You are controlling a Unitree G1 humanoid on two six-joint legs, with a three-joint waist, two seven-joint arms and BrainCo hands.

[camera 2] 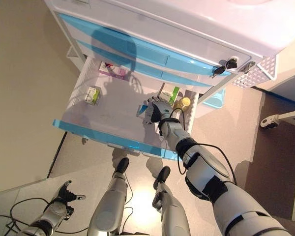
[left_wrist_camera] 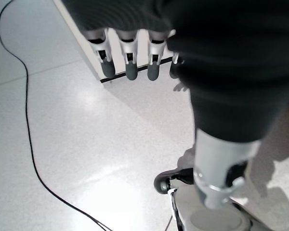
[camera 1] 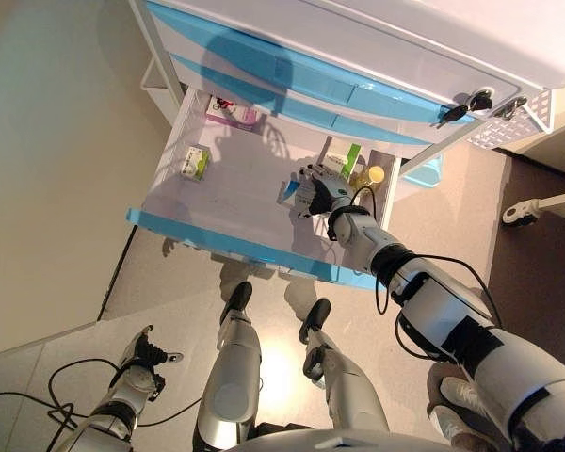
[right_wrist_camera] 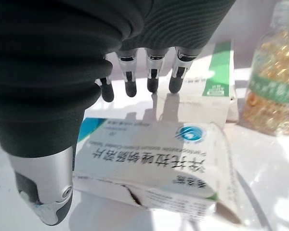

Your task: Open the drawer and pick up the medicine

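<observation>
Pale floor, white cabinet, drawer [camera 1: 160,218] pulled out: right hand [right_wrist_camera: 77,72], fingers [right_wrist_camera: 151,79] spread, hovers over the medicine box [right_wrist_camera: 154,168]. Its torn flap could slip the pinch.

Silver-grey shelled right arm [camera 1: 452,325] is broken by black bands at the joints. Right hand [right_wrist_camera: 62,57] is covered over the palm by a dark ribbed sleeve. Its silver fingers [right_wrist_camera: 152,67] are capped with dark rounded tips, and a small round screw is seen on the silver thumb [right_wrist_camera: 44,190]. Left hand [left_wrist_camera: 221,57] is finished the same: dark ribbed cover, silver dark-tipped fingers [left_wrist_camera: 130,55].
</observation>
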